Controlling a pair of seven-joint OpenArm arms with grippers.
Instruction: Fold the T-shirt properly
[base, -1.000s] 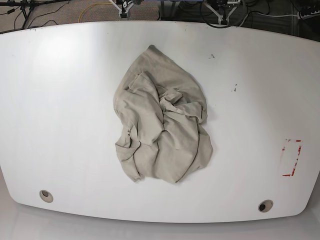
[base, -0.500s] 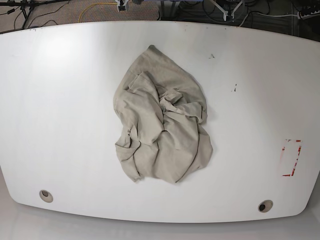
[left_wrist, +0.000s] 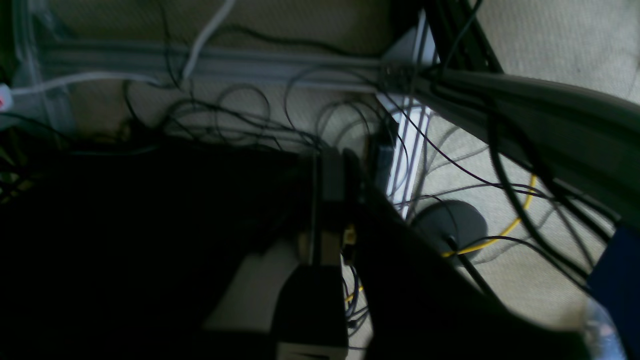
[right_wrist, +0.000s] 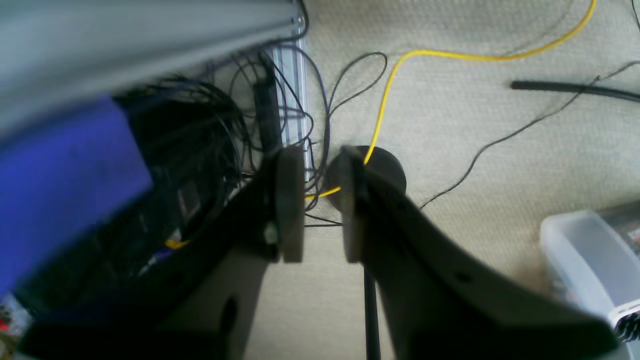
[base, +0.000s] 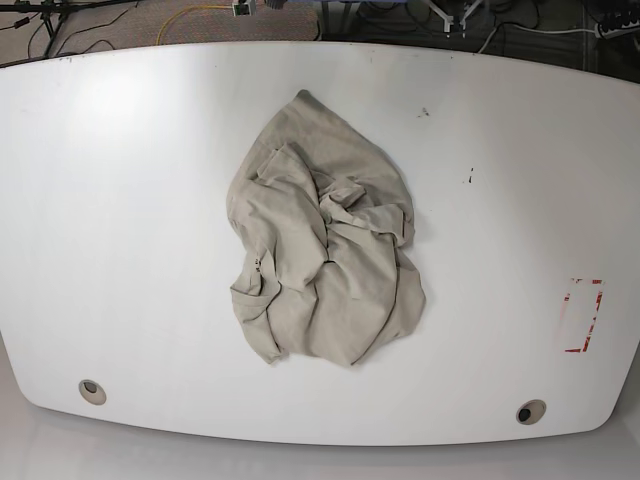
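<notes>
White and broad, the table fills the base view, with a red-marked patch near one edge and two round grommets along the near rim. The T-shirt lies crumpled in a heap at the middle, sleeves and hem tucked into wrinkles, exactly as it lay a second ago. What has changed is at the far edge: the bits of arm hardware that showed there have drawn up almost out of frame. Both wrist cameras look down at carpet and tangled cables, not at cloth. The right hand holds nothing, its fingers a narrow gap apart. The left hand is dark and blurred; it is shut, though nothing seems held. Folding has not begun; both arms must first reach the shirt.
</notes>
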